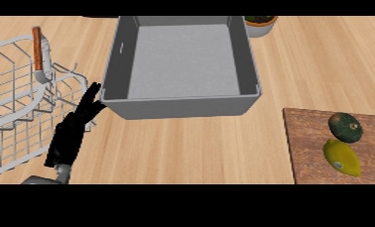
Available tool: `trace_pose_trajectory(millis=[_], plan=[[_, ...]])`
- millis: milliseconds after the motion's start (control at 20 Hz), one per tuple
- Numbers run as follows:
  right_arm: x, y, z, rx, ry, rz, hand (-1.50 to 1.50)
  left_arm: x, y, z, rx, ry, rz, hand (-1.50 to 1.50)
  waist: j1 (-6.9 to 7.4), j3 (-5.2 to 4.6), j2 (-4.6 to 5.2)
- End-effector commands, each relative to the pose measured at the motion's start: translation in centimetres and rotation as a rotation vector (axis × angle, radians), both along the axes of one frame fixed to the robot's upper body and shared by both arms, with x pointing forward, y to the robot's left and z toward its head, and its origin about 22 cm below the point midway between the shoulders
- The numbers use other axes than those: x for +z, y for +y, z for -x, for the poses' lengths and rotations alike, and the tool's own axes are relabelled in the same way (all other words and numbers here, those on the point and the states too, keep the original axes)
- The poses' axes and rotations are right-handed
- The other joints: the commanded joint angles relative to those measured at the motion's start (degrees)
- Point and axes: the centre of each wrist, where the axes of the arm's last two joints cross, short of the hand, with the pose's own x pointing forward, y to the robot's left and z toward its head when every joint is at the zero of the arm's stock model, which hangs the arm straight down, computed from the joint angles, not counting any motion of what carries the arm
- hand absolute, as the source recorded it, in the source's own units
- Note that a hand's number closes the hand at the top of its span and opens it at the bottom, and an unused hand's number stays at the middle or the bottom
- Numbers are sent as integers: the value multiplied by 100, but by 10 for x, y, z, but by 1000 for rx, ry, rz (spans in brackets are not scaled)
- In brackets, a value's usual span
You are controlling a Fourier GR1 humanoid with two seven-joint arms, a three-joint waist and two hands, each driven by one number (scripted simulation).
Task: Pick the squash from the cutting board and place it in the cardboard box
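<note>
On cutting board (311,144), unlabelled squash (345,127) beside stickered yellow mango (343,157)

Squash (345,127) on cutting board (307,141), right of box (183,106); rack (26,97) left.

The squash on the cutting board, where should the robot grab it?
Probably around the middle of the dark green squash, coming down from above. It is rounded and sits free on the cutting board, with the yellow fruit close on its near side, so the fingers fit best across its left and right sides.
</note>
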Motion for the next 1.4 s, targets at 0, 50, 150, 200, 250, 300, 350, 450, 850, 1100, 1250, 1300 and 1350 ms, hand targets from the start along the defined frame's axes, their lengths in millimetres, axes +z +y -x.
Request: trace_pose_trajectory(millis=[0,50,150,200,250,300,350,450,850,1100,1250,1300,1350], plan=[[19,-1,1,53,281,161,-150,8,11,-7,53,-59,-64,0,16,14,-20],[15,5,2,83,311,188,-150,10,21,-12,65,-36,-46,0,-30,16,-19],[11,18,0,113,386,188,-150,11,20,4,77,-35,-43,0,7,22,-45],[20,31,-6,115,409,192,-150,16,22,-1,69,-38,-53,0,-38,19,-48],[22,43,-12,116,425,198,-150,1,25,9,72,-23,-46,0,-20,17,-44],[20,30,-5,123,454,186,-150,3,31,8,77,-31,-44,0,-41,24,-38],[24,48,-12,113,452,193,-150,-1,25,4,65,-43,-50,0,-67,22,-38],[20,53,-12,106,478,220,-150,15,33,-6,86,-50,-56,0,-73,26,-36],[-8,77,-4,11,485,227,-150,14,27,8,83,-49,-51,0,-85,30,-42],[-23,84,-19,4,542,264,-150,4,24,5,66,-39,-47,0,-52,31,-30],[-25,79,-17,3,553,249,-150,0,15,10,92,-43,-48,0,-62,31,-32],[-29,81,-21,3,534,244,-150,-6,19,-2,90,-35,-63,0,-71,30,-27],[-24,62,-12,-4,534,252,-150,12,33,0,70,-43,-48,0,-71,31,-31]])
